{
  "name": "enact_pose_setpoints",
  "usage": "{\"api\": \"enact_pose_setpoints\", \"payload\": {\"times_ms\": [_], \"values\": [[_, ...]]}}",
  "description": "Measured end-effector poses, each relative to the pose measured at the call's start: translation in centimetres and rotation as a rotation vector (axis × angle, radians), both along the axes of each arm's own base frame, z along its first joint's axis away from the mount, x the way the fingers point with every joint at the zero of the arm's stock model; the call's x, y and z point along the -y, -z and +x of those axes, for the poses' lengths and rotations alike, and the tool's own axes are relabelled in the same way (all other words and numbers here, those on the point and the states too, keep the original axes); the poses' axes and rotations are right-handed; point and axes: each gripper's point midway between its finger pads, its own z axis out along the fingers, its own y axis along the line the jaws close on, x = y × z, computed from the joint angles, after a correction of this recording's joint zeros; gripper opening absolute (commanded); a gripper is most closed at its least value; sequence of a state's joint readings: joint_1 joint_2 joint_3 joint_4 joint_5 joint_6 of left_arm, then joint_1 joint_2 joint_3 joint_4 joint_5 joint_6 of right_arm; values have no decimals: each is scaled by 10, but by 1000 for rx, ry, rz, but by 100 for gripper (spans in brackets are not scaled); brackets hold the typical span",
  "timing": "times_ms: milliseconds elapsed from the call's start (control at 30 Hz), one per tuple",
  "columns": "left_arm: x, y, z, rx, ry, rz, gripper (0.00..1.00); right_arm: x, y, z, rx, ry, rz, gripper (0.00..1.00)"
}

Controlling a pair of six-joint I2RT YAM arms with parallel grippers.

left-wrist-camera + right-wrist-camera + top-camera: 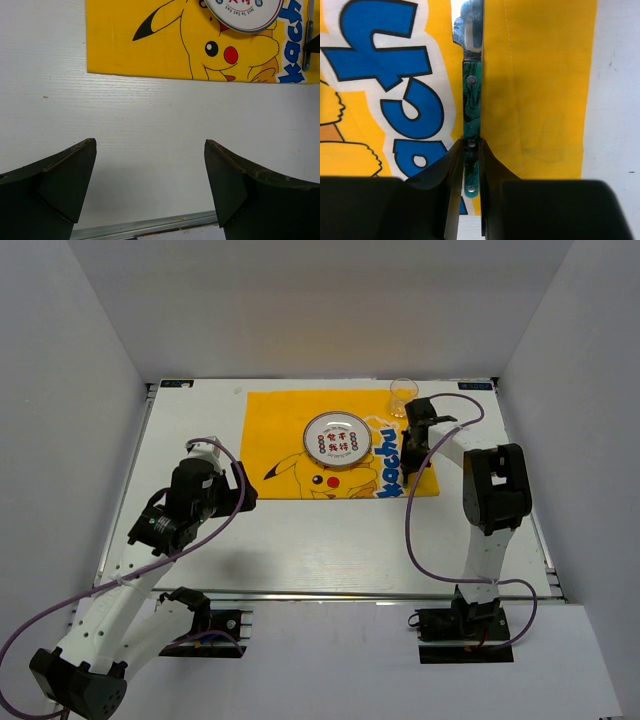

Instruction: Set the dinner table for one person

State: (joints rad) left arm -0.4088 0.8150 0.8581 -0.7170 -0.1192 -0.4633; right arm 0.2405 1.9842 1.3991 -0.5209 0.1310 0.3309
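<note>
The white dinner table [330, 540] carries a yellow Pikachu mat [275, 430] with a round patterned plate [335, 440] on it. A small glass [403, 395] stands on the mat near its far right corner. My right gripper [470, 146] is shut on the green riveted handle of a metal piece of cutlery [471, 107]. The cutlery lies lengthwise over the mat's right strip, right of the plate, and its tip runs out of the right wrist view. Whether it touches the cloth I cannot tell. My left gripper [150, 150] stands open over bare table below the mat's near left part, holding nothing.
A metal rail [150, 225] edges the table's near side under the left gripper. White walls enclose the table on three sides. Purple cables trail from both arms over the tabletop. Bare tabletop [615, 100] lies right of the mat.
</note>
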Motion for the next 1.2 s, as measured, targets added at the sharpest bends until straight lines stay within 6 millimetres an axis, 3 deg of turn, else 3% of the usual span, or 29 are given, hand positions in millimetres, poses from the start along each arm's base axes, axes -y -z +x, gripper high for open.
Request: {"api": "enact_pose_setpoints", "payload": {"times_ms": [67, 100, 133, 167, 367, 467, 567, 667, 733, 1000, 1200], "values": [[0, 0, 0, 0, 0, 0, 98, 0, 4, 0, -8, 0, -2, 1], [0, 0, 0, 0, 0, 0, 98, 0, 4, 0, -7, 0, -1, 9], [0, 0, 0, 0, 0, 0, 98, 0, 4, 0, -6, 1, -1, 33], [0, 0, 0, 0, 0, 0, 98, 0, 4, 0, -6, 3, 1, 41], [0, 0, 0, 0, 1, -1, 98, -2, -1, 1, 8, 9, 10, 66], [0, 0, 0, 0, 1, 0, 98, 0, -17, 1, 37, 11, 11, 70], [0, 0, 0, 1, 2, -2, 98, 7, -45, 5, 105, 20, 9, 74], [0, -2, -1, 7, 1, -3, 98, 28, -71, 10, 165, 63, 7, 74], [-1, -2, -1, 9, -3, -2, 98, 51, -78, 13, 187, 112, 9, 74], [-5, 14, 4, -51, -35, 39, 98, 163, -36, -37, 50, 376, -34, 75], [-6, 18, 4, -67, -40, 47, 98, 189, -25, -57, 20, 460, -33, 75]]}}
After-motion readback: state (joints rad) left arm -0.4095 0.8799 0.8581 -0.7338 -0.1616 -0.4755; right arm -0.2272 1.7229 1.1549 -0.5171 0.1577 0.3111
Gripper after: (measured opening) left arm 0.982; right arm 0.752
